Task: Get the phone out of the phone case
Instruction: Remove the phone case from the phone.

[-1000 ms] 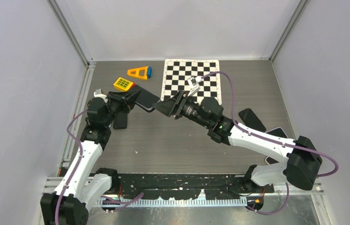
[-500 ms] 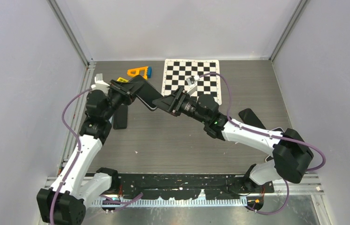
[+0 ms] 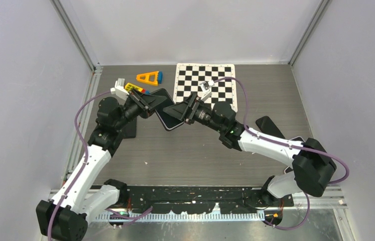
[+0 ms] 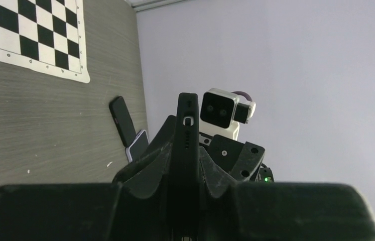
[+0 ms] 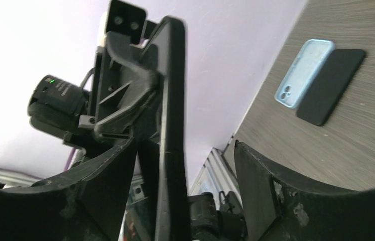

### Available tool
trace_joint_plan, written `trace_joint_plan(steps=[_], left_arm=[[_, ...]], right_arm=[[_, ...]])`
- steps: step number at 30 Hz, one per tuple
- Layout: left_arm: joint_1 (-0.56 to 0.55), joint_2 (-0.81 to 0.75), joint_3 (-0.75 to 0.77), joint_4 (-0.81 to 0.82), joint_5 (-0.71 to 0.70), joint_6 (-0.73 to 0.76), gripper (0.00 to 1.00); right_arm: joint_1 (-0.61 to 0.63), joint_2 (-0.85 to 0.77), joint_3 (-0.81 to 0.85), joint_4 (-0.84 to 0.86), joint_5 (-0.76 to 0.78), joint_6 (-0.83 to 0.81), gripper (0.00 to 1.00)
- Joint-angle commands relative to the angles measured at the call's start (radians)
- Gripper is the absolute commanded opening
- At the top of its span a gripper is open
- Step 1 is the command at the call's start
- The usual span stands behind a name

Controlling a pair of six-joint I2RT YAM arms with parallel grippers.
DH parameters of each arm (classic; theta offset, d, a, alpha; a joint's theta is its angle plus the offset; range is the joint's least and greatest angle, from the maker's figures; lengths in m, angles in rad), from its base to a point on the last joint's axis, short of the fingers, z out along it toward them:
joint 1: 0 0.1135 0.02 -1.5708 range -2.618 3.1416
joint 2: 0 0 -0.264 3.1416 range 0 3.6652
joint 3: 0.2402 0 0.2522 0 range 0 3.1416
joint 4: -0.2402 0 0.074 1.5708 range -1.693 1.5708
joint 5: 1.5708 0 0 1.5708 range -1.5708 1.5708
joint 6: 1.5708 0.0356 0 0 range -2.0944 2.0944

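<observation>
I hold the phone case [image 3: 168, 118] clenched in my left pincer [image 3: 148, 103]; my right pincer [image 3: 178, 113] straddles it, released.

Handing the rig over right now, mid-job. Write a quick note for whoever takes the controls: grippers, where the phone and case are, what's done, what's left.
Left gripper: shut on the cased phone, holding it raised above the table.
Right gripper: open, with its fingers straddling the opposite end. The phone sits nearer one finger, with a clear gap to the other.
Done: the cased phone is lifted and held by the left gripper alone.
Left: no split between phone and case shows, so the removal itself is not yet done. The likely next step is to close the right gripper and work the case off.
</observation>
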Motion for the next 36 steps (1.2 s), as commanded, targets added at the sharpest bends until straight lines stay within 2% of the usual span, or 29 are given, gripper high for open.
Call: trace_joint_plan(steps=[1, 5, 8, 11, 14, 17, 21, 25, 36], left_arm=[[-0.013, -0.048, 0.085, -0.010, 0.002, 0.047, 0.00], [-0.009, -0.063, 0.113, -0.098, -0.090, 0.086, 0.00], [-0.003, -0.065, 0.116, -0.102, -0.124, 0.085, 0.00], [-0.002, -0.062, 0.107, -0.125, -0.153, 0.058, 0.00], [0.000, -0.050, 0.085, -0.111, -0.163, -0.002, 0.00], [0.001, -0.038, 0.052, -0.062, -0.175, -0.073, 0.00], [0.023, -0.030, -0.025, -0.019, -0.192, -0.233, 0.00], [0.027, -0.023, -0.098, 0.068, -0.177, -0.375, 0.00], [0.027, 0.047, -0.147, 0.202, -0.086, -0.502, 0.00]], right_arm=[[-0.034, -0.101, -0.076, -0.007, 0.094, -0.048, 0.79], [-0.079, -0.197, -0.149, -0.004, 0.114, -0.053, 0.80], [-0.091, -0.261, -0.169, -0.028, 0.105, -0.096, 0.80], [-0.092, -0.312, -0.163, -0.007, 0.030, -0.133, 0.67], [-0.091, -0.321, -0.143, 0.048, -0.111, -0.147, 0.55], [-0.090, -0.310, -0.139, 0.085, -0.182, -0.144, 0.38], [-0.085, -0.286, -0.144, 0.135, -0.233, -0.130, 0.25], [-0.078, -0.250, -0.140, 0.150, -0.231, -0.116, 0.26], [-0.053, -0.149, -0.104, 0.153, -0.238, -0.124, 0.34]])
